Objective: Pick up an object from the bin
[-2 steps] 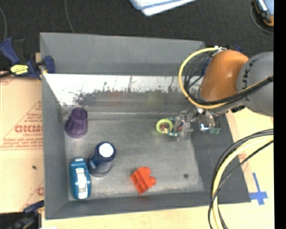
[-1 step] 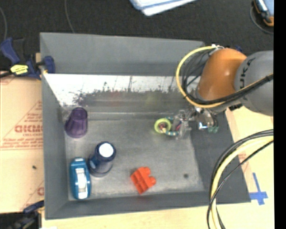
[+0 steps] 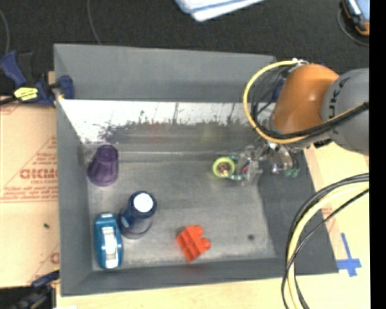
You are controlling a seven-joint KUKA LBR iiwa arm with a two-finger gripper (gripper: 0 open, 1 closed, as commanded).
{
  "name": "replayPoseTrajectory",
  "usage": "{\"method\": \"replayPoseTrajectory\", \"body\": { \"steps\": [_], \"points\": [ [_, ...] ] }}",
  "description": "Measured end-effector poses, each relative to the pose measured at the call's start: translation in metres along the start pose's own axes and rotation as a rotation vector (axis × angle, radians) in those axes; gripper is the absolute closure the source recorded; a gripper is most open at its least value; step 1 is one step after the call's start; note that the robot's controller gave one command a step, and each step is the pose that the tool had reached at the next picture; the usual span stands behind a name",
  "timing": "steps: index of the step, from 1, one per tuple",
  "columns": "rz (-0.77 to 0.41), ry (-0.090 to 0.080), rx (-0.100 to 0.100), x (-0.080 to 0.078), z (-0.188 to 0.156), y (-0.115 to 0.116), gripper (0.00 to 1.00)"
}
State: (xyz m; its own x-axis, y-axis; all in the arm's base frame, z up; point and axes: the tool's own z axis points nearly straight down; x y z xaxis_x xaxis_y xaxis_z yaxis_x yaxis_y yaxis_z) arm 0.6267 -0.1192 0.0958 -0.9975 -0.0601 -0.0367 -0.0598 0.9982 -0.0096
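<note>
Yellow-green ring, in the right half of the bin towards the back, lies just beside my jaws on their left (as the camera sees it). I cannot tell whether they are open or touching it. The orange block lies well apart.

Matt, scuffed grey metal bin; translucent purple plastic cup; glossy orange plastic block; dark-blue plastic bottle.
</note>
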Motion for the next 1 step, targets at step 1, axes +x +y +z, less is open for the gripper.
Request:
{"method": "replayPoseTrajectory", "body": {
  "steps": [1],
  "points": [
    [0.002, 0.007, -0.001, 0.0071, 0.0241, 0.0142, 1.0]
  ]
}}
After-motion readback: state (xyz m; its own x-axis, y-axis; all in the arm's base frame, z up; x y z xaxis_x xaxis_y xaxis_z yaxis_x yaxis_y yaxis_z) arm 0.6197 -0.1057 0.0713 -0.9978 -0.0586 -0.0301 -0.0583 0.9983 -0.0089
